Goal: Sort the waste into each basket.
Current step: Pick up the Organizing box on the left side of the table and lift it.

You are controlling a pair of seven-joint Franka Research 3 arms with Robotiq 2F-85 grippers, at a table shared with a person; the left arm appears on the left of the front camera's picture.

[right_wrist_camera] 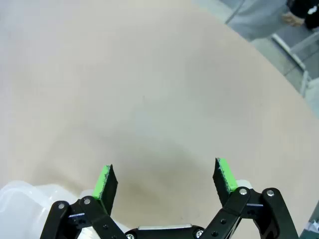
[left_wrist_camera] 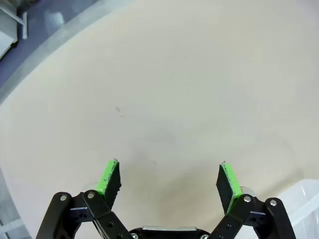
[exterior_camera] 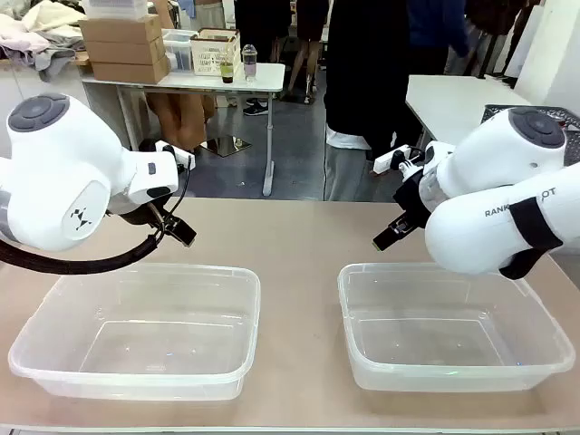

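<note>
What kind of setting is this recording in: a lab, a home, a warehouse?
Probably a robotics lab or workshop. Two arms work at a beige table holding only two clear tubs. Behind stand white worktables stacked with cardboard boxes, and a person stands at the far side.

The left arm (exterior_camera: 68,177) comes in from the left side, its big white joint raised and its wrist bent down and inward. The left gripper (left_wrist_camera: 169,179) hangs low with its jaws spread wide apart and nothing between the green pads (left_wrist_camera: 108,175). The right arm (exterior_camera: 494,204) mirrors it from the right side, elbow high and wrist angled down toward the middle. The right gripper (right_wrist_camera: 164,178) is likewise spread wide and holds nothing; its green pads (right_wrist_camera: 224,174) face each other across a clear gap.
</note>
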